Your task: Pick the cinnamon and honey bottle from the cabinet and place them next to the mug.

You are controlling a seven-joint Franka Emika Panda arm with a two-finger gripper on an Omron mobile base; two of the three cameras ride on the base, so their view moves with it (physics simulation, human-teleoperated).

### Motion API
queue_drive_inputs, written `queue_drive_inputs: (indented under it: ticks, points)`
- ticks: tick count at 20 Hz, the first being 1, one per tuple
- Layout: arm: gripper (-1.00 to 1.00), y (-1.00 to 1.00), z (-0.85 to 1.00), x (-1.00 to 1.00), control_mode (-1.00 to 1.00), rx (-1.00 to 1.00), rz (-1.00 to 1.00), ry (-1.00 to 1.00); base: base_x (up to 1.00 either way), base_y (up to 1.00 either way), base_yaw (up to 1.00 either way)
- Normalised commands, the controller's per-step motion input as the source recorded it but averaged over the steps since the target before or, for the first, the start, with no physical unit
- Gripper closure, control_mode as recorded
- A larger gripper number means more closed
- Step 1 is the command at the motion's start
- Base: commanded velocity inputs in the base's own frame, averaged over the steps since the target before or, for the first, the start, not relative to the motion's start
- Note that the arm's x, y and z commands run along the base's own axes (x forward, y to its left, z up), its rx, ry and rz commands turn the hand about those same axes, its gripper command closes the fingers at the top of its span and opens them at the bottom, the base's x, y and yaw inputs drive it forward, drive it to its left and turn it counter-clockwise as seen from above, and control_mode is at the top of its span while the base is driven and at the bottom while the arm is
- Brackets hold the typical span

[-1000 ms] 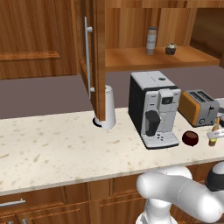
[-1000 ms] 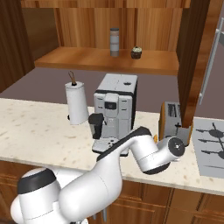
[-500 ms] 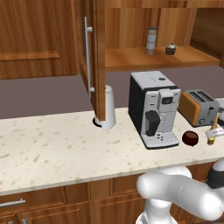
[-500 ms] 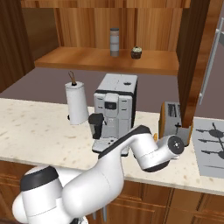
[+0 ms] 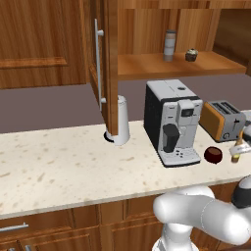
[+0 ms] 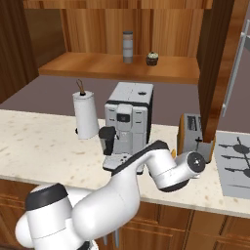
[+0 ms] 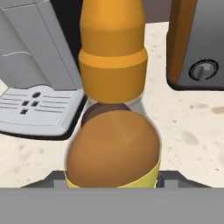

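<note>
Two small things stand on the open shelf of the brown wooden wall cabinet (image 5: 162, 66): the slim grey cylindrical cinnamon shaker (image 5: 169, 46) and, just beside it, a small dark cupcake with pale frosting. Down on the speckled cream worktop (image 5: 59, 166), the robot's hand (image 5: 241, 149) is clenched around the small amber-yellow honey bottle (image 7: 113, 96), holding it just beside the squat dark red-brown mug (image 5: 213, 154). That mug sits near the front of the grey and black coffee machine (image 5: 172, 121), with an orange toaster (image 5: 223, 119) close behind. From the hand's own camera the honey bottle looms close, the mug showing dark through it. A tall white cylinder (image 5: 121, 120) stands by the cabinet's open door.
</note>
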Motion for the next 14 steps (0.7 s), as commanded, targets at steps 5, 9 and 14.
queue_drive_inputs:
  ticks: [5,9,14]
  points:
    - [1.0,0.0,-0.26,0.0,-1.0,0.0,0.0,0.0,0.0,0.0,0.0]
    - [1.0,0.0,-0.16,0.0,-1.0,0.0,0.0,0.0,0.0,0.0,0.0]
    - [1.0,0.0,-0.12,0.02,-1.0,0.0,0.0,0.0,0.0,0.0,0.0]
